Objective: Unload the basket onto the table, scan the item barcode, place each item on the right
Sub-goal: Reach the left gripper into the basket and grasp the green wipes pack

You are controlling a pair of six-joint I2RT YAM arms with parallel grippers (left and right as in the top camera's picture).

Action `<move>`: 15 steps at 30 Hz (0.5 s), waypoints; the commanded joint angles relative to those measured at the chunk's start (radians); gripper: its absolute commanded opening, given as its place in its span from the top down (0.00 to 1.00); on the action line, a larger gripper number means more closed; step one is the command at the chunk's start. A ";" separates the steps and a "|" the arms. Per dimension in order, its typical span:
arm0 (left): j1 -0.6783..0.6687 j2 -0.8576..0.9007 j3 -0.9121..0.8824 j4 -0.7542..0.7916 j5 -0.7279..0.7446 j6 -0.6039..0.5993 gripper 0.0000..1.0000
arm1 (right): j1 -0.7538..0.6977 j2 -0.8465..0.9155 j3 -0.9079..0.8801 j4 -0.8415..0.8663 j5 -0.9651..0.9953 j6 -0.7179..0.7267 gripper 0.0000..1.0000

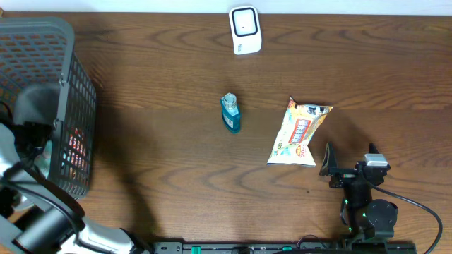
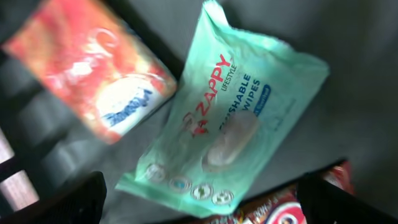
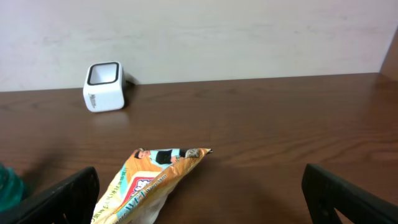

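Wipes pack lies lengthwise lower-left to upper-right under the wide-open left claw.

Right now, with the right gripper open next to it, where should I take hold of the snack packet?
Probably across its narrow width at mid-length, from above. The snack packet lies flat and slanted on the table, so the open right gripper should turn to straddle its long edges.

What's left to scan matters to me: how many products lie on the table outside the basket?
2: a blue bottle at centre and a snack packet to its right. More lie in the basket, partly hidden.
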 commanded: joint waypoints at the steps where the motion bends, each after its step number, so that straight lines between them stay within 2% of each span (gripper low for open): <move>1: 0.004 0.075 -0.002 0.008 0.010 0.055 0.02 | -0.008 -0.003 -0.002 -0.004 0.004 0.013 0.01; 8: 0.004 0.216 -0.002 0.019 0.011 0.058 0.02 | -0.008 -0.003 -0.002 -0.004 0.004 0.012 0.01; 9: 0.004 0.229 -0.002 0.018 0.012 0.058 0.08 | -0.008 -0.003 -0.002 -0.004 0.004 0.013 0.01; 11: 0.004 0.240 -0.002 0.015 0.011 0.057 0.40 | -0.008 -0.003 -0.002 -0.004 0.004 0.013 0.01; 12: 0.004 0.240 -0.002 0.014 0.013 0.057 0.47 | -0.008 -0.003 -0.002 -0.004 0.004 0.013 0.01; 15: 0.004 0.226 0.004 0.003 0.029 0.057 0.51 | -0.008 -0.003 -0.002 -0.004 0.004 0.013 0.01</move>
